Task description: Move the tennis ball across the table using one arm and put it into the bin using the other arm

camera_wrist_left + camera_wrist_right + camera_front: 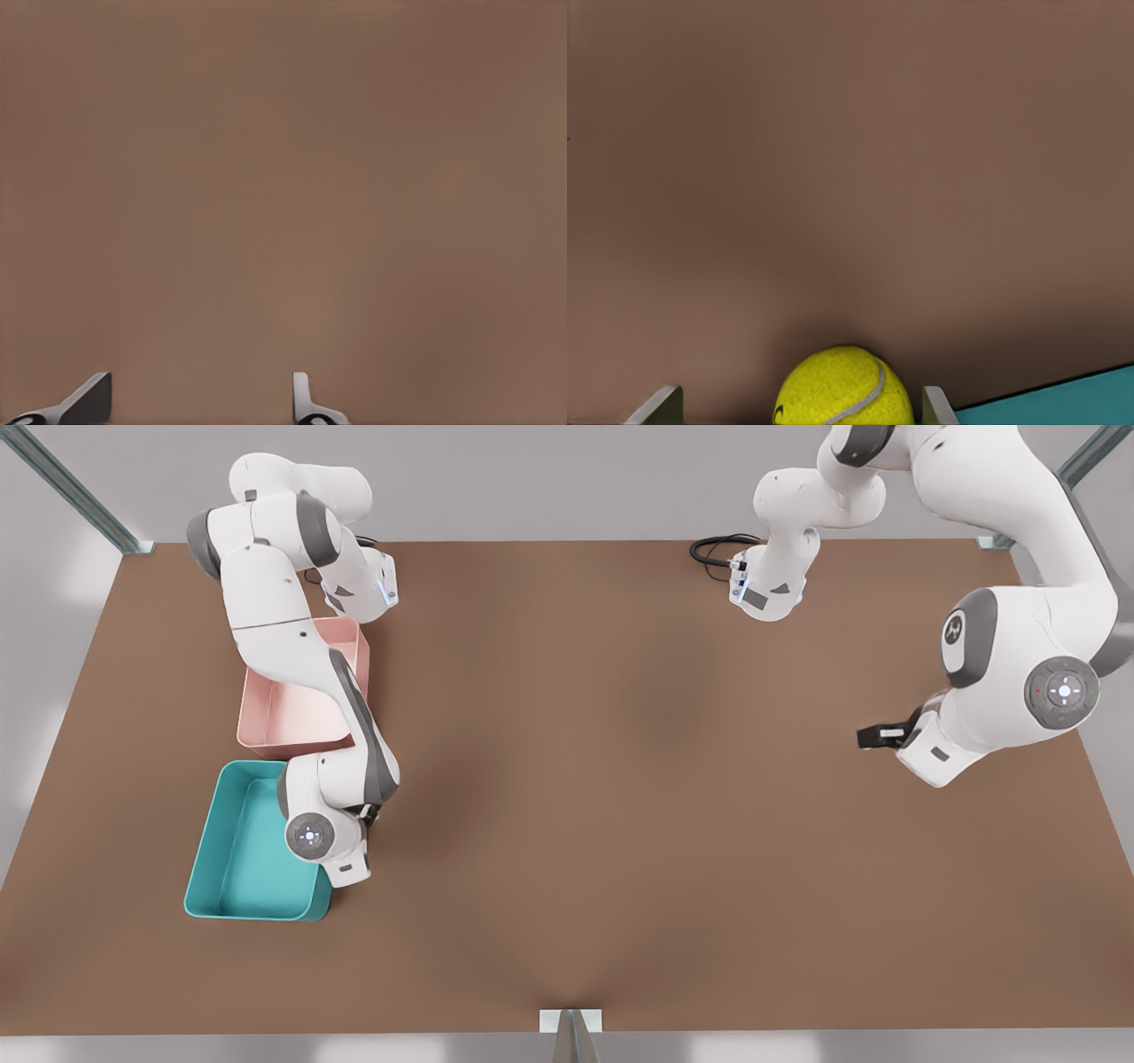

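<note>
My right claw [802, 407] straddles the tennis ball [843, 388] beside the teal bin [1063, 398] — fingers apart, not yet clamped. Lifting and dropping remain; my left claw [199, 398] waits spread over bare table [283, 177].

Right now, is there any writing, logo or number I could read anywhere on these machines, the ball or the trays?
No readable words or numbers anywhere.
Grey cap on the front view's right arm: a small white emblem, not legible as letters.
Tennis ball between the right gripper's fingers: a small black mark at its lower edge, cut off and unreadable.
Teal bin, pink bin, table: no text.
</note>
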Robot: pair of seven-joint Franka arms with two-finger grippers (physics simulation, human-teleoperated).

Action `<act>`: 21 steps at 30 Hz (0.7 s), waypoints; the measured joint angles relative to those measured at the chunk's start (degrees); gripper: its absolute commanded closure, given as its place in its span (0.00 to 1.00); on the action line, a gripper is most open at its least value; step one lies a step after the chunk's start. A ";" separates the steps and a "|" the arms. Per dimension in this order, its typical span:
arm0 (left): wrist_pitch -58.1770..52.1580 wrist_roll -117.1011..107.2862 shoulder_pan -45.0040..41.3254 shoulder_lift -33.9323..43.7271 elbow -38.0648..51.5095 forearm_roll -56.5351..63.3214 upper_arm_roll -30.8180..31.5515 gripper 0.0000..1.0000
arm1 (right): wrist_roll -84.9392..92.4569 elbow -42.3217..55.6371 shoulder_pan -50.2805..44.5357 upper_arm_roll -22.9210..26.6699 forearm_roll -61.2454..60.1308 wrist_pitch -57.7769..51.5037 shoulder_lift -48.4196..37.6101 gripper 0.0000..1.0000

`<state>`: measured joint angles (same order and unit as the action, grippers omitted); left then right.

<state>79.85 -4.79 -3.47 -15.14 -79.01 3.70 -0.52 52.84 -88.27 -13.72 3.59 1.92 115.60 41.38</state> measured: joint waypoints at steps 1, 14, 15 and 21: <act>0.48 0.13 -0.12 -0.54 0.00 -0.05 0.07 0.00 | 0.98 0.04 0.00 0.17 -0.01 0.24 0.22 0.00; 3.49 1.23 0.05 -1.10 0.28 -0.54 0.16 0.00 | 10.16 -0.37 0.52 1.57 -0.09 2.63 1.17 0.00; 3.53 1.28 0.05 -1.10 0.30 -0.54 0.16 0.00 | 10.66 -0.52 0.62 1.61 -0.08 2.62 1.20 0.00; 3.72 1.55 0.13 -1.10 0.32 -0.56 0.16 0.00 | 13.12 -1.37 0.71 1.48 -0.11 2.53 1.22 0.00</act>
<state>83.58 -3.24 -3.35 -16.24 -78.69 3.14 -0.35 65.96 -89.64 -13.01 5.08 1.81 118.12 42.60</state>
